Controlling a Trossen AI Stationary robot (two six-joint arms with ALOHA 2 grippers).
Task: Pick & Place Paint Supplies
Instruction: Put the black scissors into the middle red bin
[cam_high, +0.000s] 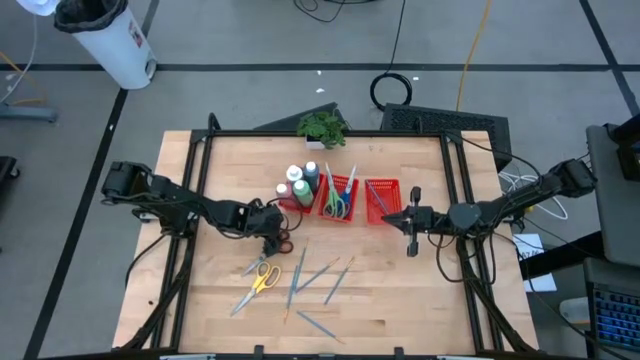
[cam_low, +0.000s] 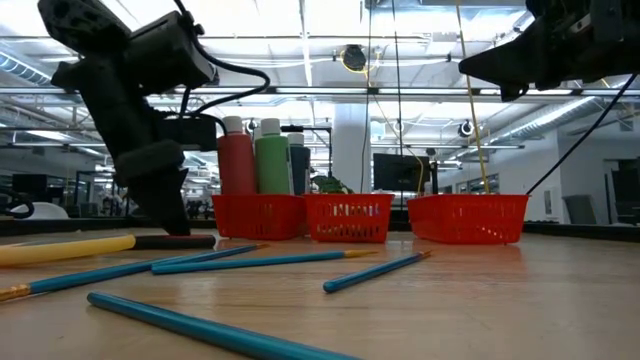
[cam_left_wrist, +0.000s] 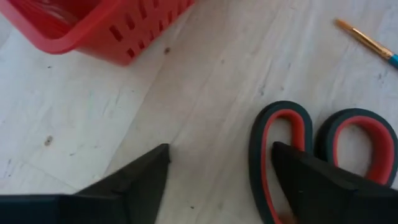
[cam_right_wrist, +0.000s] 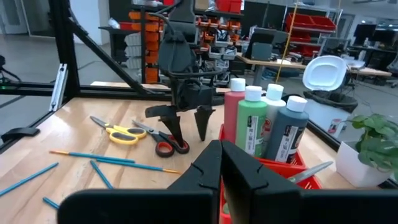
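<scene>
Red-handled scissors (cam_left_wrist: 323, 149) lie flat on the wood table, just in front of the left red tray (cam_high: 293, 200). My left gripper (cam_left_wrist: 221, 147) points steeply down over them, open, with one finger over a handle loop and the other over bare wood. Yellow-handled scissors (cam_high: 262, 278) and several thin blue-green brushes (cam_high: 320, 275) lie flat nearer the table's front. Paint bottles (cam_right_wrist: 264, 118) stand upright in the left tray. My right gripper (cam_high: 395, 217) hangs shut and level above the right tray (cam_high: 383, 200). My left gripper has one finger (cam_left_wrist: 305, 180) standing over the inner handle loop (cam_left_wrist: 280, 134) of the red scissors, coming from above. I cannot tell whether it touches the loop. The scissors lie flat on the table.
Three red mesh trays stand in a row at the table's middle back; the middle one (cam_high: 338, 200) holds scissors. A small potted plant (cam_high: 322, 127) stands at the far edge. A black frame runs round the table.
</scene>
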